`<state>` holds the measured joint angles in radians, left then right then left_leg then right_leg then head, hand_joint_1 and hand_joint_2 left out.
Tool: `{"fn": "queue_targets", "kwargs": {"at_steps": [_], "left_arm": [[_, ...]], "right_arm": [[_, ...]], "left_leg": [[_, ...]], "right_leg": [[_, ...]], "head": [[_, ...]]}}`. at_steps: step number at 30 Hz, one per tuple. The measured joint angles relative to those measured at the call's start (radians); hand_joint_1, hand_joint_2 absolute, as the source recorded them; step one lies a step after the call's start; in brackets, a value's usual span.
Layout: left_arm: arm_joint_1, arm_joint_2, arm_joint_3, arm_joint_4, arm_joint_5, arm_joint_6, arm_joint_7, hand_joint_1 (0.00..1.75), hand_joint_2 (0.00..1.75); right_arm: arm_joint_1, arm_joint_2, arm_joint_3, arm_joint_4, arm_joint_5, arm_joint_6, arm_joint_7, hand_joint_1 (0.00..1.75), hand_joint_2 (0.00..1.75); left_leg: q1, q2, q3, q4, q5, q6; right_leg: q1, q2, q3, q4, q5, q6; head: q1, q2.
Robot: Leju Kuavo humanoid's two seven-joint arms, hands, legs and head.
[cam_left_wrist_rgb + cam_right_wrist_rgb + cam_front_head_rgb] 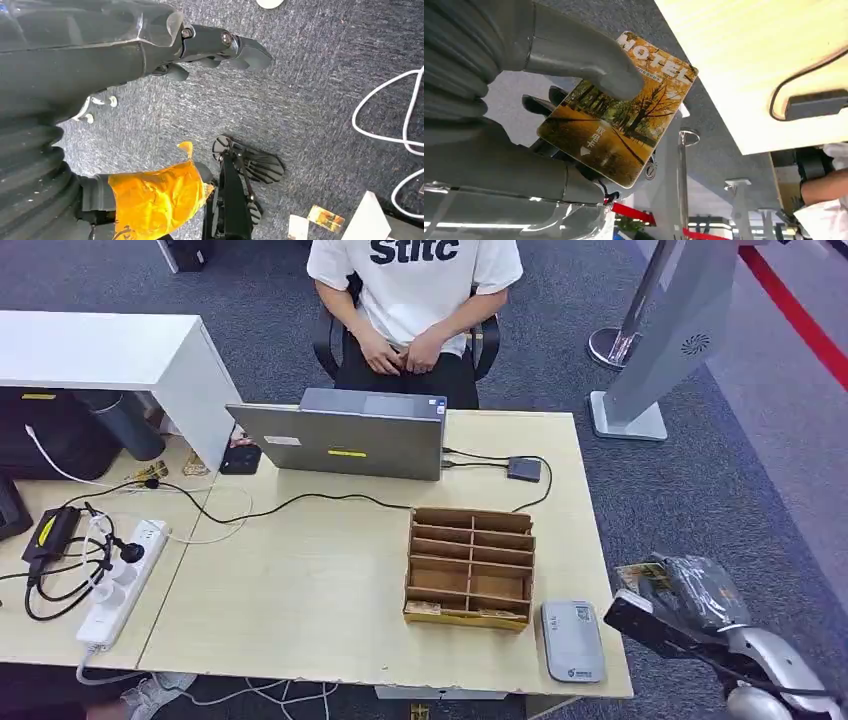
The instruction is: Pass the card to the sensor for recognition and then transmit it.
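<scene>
Grey carpet surrounds a pale desk. Off its near right corner the card is held flat in the right hand, pinched under the thumb. The sensor lies just leftward, on the desk edge. The left hand, hanging empty, is judged farther.

The counter is pale wood-grain laminate with a matt face. On it the divided box looks like plain brown cardboard or thin wood; which, the view leaves unclear. The sensor is smooth grey plastic, and the laptop has a brushed metallic lid. The card is glossy printed plastic, pinched by the right hand, whose thumb is matt grey. The floor is rough grey-blue carpet.
</scene>
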<state>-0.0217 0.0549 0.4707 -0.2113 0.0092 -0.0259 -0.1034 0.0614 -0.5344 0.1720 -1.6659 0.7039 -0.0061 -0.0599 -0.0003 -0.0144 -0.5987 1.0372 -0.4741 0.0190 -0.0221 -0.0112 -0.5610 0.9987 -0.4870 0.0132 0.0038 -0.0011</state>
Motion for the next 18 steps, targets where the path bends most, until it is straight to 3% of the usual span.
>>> {"fn": "queue_targets", "kwargs": {"at_steps": [6,9,18], "left_arm": [[0.0,0.001,0.001,0.0,-0.006,-0.009,0.003,0.0,1.75],[-0.001,-0.014,0.001,0.0,-0.023,-0.062,-0.016,0.0,1.75],[-0.011,-0.084,0.001,0.0,-0.041,-0.019,-0.01,0.0,1.75]], "right_arm": [[-0.029,-0.031,0.037,0.021,-0.06,0.071,-0.015,1.75,1.75],[-0.051,-0.034,0.067,0.049,-0.053,0.081,0.014,1.75,1.75],[-0.105,-0.02,0.14,0.145,-0.024,0.088,0.015,1.75,1.75]], "left_leg": [[0.0,0.0,0.0,0.0,0.0,0.0],[0.0,0.0,0.0,0.0,0.0,0.0],[-0.001,0.001,0.001,0.0,0.0,0.0]], "right_leg": [[0.0,0.0,0.0,0.0,0.0,0.0],[0.0,0.0,0.0,0.0,0.0,0.0],[0.0,0.0,0.001,0.0,0.0,0.0]], "head": [[0.0,0.0],[0.0,0.0],[0.0,0.0]]}}
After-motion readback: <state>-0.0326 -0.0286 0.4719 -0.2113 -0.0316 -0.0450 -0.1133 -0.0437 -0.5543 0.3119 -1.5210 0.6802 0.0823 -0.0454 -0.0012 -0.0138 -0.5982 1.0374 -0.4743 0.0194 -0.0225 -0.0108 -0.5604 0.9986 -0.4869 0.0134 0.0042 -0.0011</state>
